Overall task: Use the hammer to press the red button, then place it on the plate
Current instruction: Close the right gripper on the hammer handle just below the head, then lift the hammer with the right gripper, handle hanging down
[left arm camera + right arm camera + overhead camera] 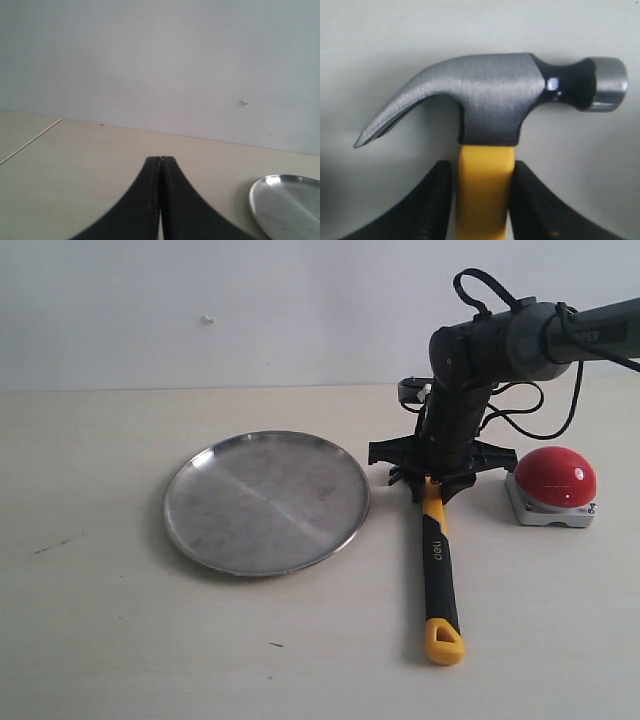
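One hammer (438,560) lies flat on the table (100,640) between plate (265,505) and red button (555,475) in the outside view. It runs lengthwise away from me, head at the far end under the right gripper (430,480), the nearer arm. Left wrist: left gripper (160,162) closed, empty. Right wrist: jaws straddle the yellow neck below the head; clamped or loose, I cannot tell.

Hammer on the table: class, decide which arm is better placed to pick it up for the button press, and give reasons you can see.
Right. The right tool straddles the hammer handle just below the head. The left tool is shut, with no hammer in its view.
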You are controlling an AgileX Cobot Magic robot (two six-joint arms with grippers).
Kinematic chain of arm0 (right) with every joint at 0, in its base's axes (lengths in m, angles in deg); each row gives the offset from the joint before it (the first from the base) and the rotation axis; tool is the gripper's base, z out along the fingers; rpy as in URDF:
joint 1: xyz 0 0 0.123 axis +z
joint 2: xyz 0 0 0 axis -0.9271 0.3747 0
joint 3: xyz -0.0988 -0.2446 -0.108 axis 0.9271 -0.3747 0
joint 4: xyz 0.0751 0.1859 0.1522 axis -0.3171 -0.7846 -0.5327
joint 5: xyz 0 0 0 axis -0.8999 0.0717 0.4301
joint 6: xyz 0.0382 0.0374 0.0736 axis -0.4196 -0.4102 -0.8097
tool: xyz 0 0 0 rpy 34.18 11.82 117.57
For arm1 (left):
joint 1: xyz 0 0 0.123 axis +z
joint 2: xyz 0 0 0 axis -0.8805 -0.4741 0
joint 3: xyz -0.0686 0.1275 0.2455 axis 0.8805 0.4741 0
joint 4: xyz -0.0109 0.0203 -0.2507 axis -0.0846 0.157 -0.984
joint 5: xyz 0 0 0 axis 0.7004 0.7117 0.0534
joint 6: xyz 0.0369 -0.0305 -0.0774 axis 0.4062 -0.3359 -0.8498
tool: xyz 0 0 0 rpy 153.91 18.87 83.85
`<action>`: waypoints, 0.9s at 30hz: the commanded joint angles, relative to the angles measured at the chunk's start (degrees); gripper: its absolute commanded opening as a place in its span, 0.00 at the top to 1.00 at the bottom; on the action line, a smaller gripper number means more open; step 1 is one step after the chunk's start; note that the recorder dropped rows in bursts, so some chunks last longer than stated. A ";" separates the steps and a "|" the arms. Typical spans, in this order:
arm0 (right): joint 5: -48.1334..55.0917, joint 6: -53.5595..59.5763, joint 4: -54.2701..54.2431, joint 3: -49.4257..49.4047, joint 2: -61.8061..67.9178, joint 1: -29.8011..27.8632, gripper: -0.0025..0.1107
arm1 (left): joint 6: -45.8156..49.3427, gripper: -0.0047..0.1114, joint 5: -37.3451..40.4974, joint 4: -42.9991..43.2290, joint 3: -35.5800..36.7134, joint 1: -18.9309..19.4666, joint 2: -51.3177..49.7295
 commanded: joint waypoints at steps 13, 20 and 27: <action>3.77 9.33 -3.99 0.25 -4.46 0.05 0.98 | 0.05 0.96 -0.05 0.00 0.03 0.10 0.30; 7.95 12.78 -6.83 0.25 -10.23 0.05 0.98 | 0.05 0.96 -0.05 0.00 0.03 0.10 0.30; 0.97 16.79 -13.50 -7.62 -17.38 0.05 0.98 | 0.05 0.96 -0.05 0.00 0.03 0.10 0.30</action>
